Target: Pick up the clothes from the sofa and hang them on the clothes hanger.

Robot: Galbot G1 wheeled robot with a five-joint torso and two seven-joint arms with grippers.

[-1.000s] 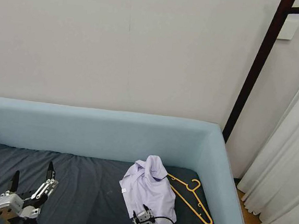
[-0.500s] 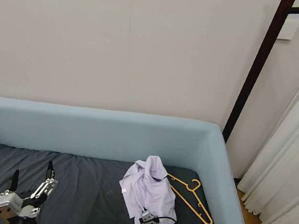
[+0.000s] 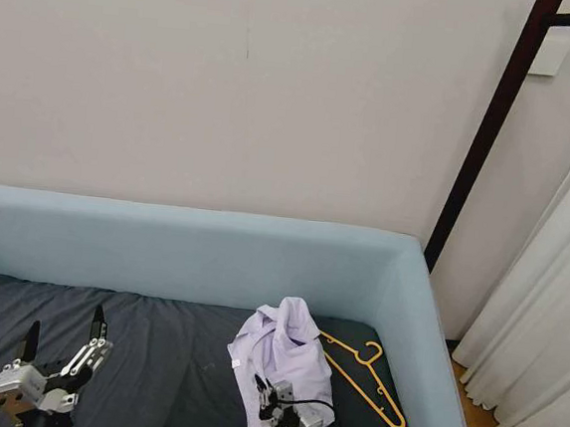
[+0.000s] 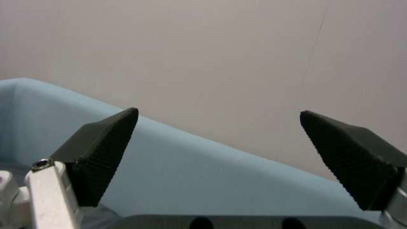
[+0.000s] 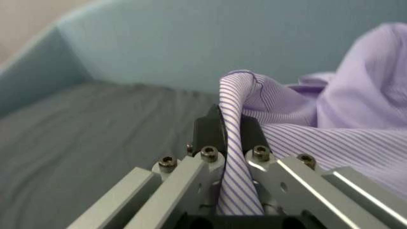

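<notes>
A crumpled lilac striped shirt [image 3: 287, 359] lies on the dark seat of the sofa, near its right end. My right gripper [image 3: 271, 398] is at the shirt's near edge and is shut on a fold of the shirt [image 5: 237, 157]; the fabric runs pinched between its fingers [image 5: 210, 131]. An orange clothes hanger [image 3: 365, 378] lies flat on the seat just right of the shirt. My left gripper [image 3: 62, 339] hovers open over the seat at the left, its black fingertips [image 4: 102, 152] wide apart with nothing between them.
The light blue sofa back [image 3: 192, 250] and right arm [image 3: 421, 365] wall in the seat. A dark rack post [image 3: 481, 141] rises behind the sofa's right end. White curtains [image 3: 544, 336] hang at the far right over wooden floor.
The right gripper shifted slightly and rose, lifting the shirt's near edge; the shirt's lower part has bunched up. The left arm has stayed put.
</notes>
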